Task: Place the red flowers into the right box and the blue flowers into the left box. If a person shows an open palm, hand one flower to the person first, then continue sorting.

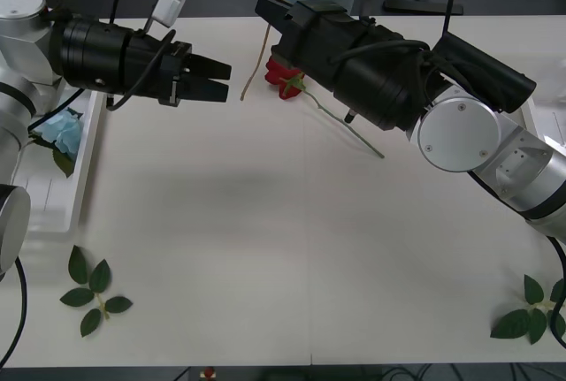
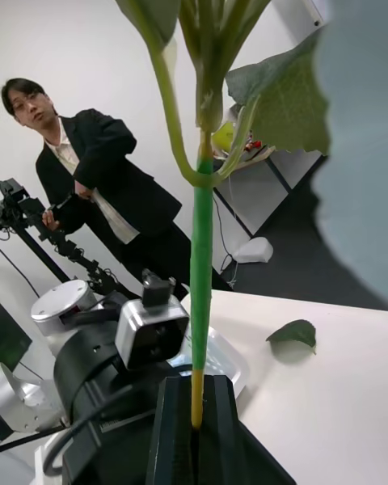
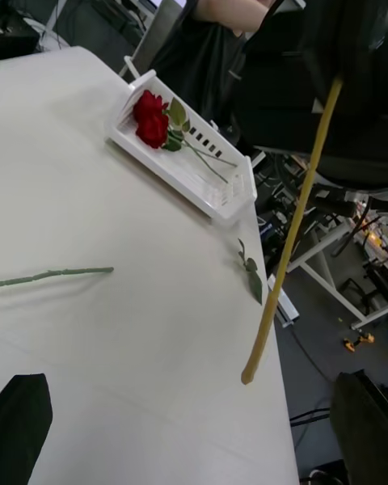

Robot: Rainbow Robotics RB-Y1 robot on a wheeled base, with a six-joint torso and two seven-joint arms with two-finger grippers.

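Looking across the white table [image 1: 265, 248], I see both arms reaching toward its far middle, their tips close together but not touching. The right gripper [image 1: 267, 6] has its jaws pressed onto a long stem [image 2: 200, 291], pinching it just above its yellowish lower end, so the green part with its big leaves rises above the jaws and the bare tail [image 1: 255, 64] dangles below them toward the table. The pale blur beside the leaves in the right wrist view makes me think this is one of the blue flowers, lifted clear for carrying or for a hand-over. The left gripper [image 1: 221, 80] hangs just beside that tail with its jaws spread and nothing between them; its fingers [image 3: 20, 420] sit at the corners of the left wrist view, with the tail ahead of the gap, which reads to me as readiness to take the stem. The left box [image 1: 53, 213] lies well behind and below the left jaws, already holding a blue flower [image 1: 60, 129]. The right box [image 3: 190, 182] sits well beyond the spread jaws, two red flowers [image 3: 151, 119] inside. One red rose [image 1: 283, 76] lies on the table just under the right gripper, unsorted.
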